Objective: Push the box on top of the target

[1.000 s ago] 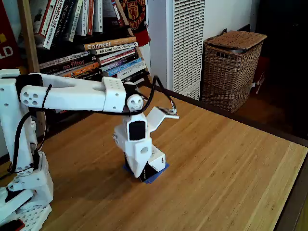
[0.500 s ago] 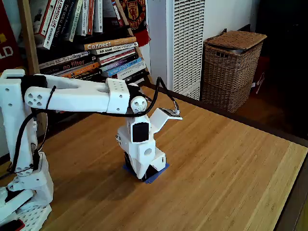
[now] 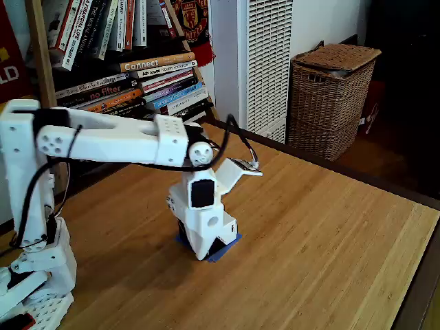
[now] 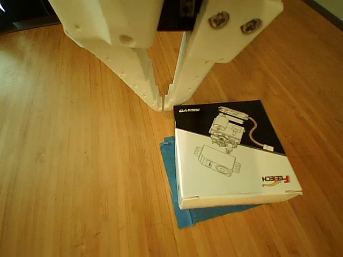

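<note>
Box [image 3: 224, 227] placement first: in the fixed view, it sits on the wooden counter [image 3: 330, 234] on the blue target [image 3: 218, 251], mostly hidden behind the white tool [image 3: 203, 253], which points straight down at it. One white corner of the box and a strip of blue peek out right of the tool. The arm [image 3: 103, 141] reaches toward the box from a base at the left edge of the picture; a bookshelf [image 3: 124, 62] and a wicker basket [image 3: 333, 96] stand behind the counter, well apart from the box.

In the other view, the box [image 4: 230, 152] lies flat, its printed black-and-white face up, covering most of the target [image 4: 174, 179], whose blue shows along the box's left side and lower edge. The tool [image 4: 167, 103] stands just beside the box's upper-left corner, fingers nearly pressed together with only a thin slit between them, pinching nothing. Whether the tips touch the box cannot be told.
</note>
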Controlling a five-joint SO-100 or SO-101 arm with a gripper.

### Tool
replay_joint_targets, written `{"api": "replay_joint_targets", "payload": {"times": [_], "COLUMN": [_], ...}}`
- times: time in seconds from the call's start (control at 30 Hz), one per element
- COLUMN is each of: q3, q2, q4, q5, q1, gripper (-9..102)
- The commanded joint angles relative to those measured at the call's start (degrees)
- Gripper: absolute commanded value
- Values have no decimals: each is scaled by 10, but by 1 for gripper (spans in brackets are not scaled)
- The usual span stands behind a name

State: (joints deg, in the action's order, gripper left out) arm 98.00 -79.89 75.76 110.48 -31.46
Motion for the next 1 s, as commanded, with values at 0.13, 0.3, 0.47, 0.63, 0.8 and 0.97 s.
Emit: {"api": "replay_joint_targets", "payload": {"times": [0.13, 0.3, 0.47, 0.63, 0.8, 0.97], "q3": [-18, -18, -18, -31, -34, -37], "q2": [-2, 2, 2, 11, 13, 13], "q4": [7, 7, 9, 12, 13, 15], "q5": [3, -4, -10, -13, -10, -7], "q1": [-2, 4, 11, 12, 10, 7], "gripper": [0, 0, 0, 0, 0, 0]}}
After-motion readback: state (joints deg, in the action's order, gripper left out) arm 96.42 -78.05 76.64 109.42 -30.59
